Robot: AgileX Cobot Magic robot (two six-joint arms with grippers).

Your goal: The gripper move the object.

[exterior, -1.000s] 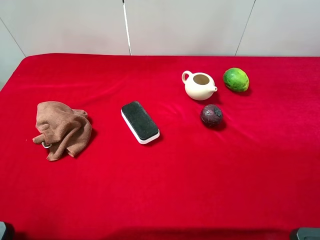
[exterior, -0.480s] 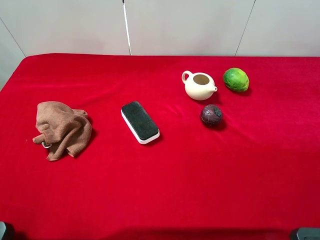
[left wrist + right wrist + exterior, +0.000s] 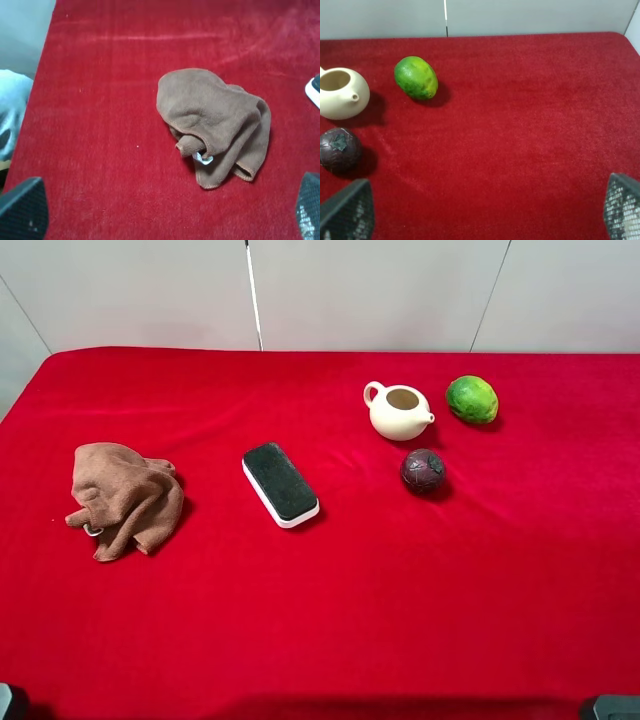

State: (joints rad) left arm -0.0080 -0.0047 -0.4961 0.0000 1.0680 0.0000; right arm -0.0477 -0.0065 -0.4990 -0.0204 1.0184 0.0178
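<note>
The small dark maroon ball (image 3: 423, 470) sits on the red cloth just in front of the cream teapot (image 3: 399, 411); it also shows in the right wrist view (image 3: 339, 150). My right gripper (image 3: 480, 212) is open and empty, far back from the ball near the table's front right, with a fingertip (image 3: 347, 212) showing at each lower corner. My left gripper (image 3: 160, 212) is open and empty, near the front left, short of the brown cloth (image 3: 212, 125). In the high view only the arm bases show at the bottom corners.
A green round fruit (image 3: 471, 398) lies right of the teapot. A black-topped white eraser block (image 3: 280, 483) lies mid-table. The crumpled brown cloth (image 3: 125, 497) lies at the left. The red tablecloth (image 3: 350, 590) covers the whole table.
</note>
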